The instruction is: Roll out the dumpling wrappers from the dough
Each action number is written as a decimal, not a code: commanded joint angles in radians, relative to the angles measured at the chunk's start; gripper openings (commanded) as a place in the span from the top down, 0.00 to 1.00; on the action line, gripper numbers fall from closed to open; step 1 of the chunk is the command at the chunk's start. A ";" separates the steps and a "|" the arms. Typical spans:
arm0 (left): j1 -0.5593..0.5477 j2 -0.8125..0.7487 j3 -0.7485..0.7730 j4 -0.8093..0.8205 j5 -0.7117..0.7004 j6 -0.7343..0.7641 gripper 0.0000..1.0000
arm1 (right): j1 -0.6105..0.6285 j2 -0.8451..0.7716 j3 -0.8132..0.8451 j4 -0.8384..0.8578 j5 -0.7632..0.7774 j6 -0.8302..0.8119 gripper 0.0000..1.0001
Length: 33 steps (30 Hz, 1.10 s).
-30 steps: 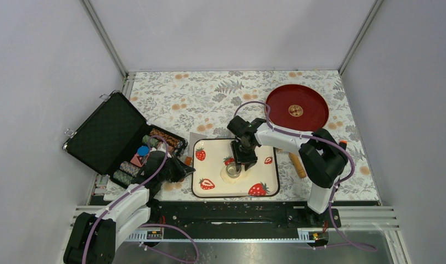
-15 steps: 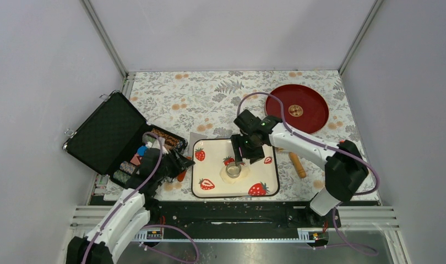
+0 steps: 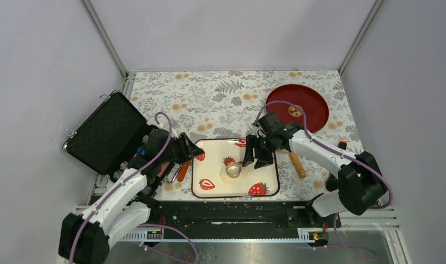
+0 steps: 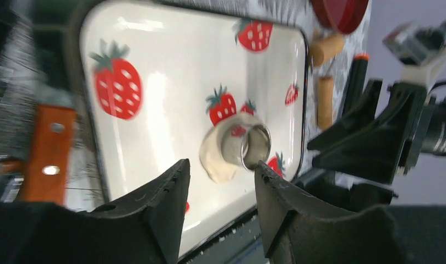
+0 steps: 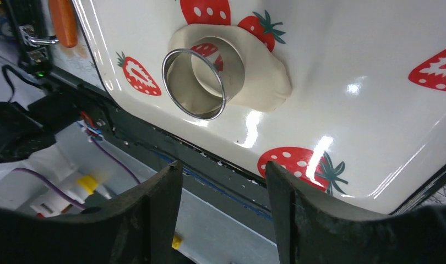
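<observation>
– On the tray point(image 3: 267, 186), toward its near edge, the dough point(image 5: 265, 77) is found, pressed into a thin, uneven pale sheet.
– Is anything set on it?
– A metal ring point(image 5: 194, 82) is stood upright on the sheet, off to one side, so that most of the bare dough is left showing on the ring's other side.
– How is the right pincer point(image 3: 255, 160) placed against it?
– It is held over the tray just to the right of the ring and dough, apart from both. Its two fingers are spread wide and nothing is pinched between them. In the right wrist view the dough is seen beyond the fingertips, not between them.
– And the left pincer point(image 3: 194, 149)?
– It is held at the tray's far left corner, well apart from the dough. Its fingers are likewise spread, with nothing gripped. In the left wrist view ring and dough are framed in the gap, farther off across the tray.
– What else is laid about?
– A wooden roller point(image 3: 297, 165) is laid on the flowered tabletop point(image 3: 210, 99) just right of the tray. A red plate point(image 3: 311, 107) is set at the far right and an open black case point(image 3: 105, 132) at the left. An orange-handled tool point(image 3: 183, 170) is laid beside the tray's left edge.
</observation>
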 commanded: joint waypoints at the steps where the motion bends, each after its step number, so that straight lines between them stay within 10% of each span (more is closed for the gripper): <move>1: -0.124 0.138 0.049 0.155 0.102 -0.081 0.54 | -0.064 -0.035 -0.082 0.177 -0.209 0.067 0.38; 12: -0.365 0.494 0.174 0.298 0.085 -0.159 0.65 | -0.089 0.111 -0.120 0.297 -0.311 0.105 0.53; 33: -0.411 0.556 0.179 0.185 -0.044 -0.091 0.73 | -0.089 0.229 -0.103 0.279 -0.299 0.047 0.61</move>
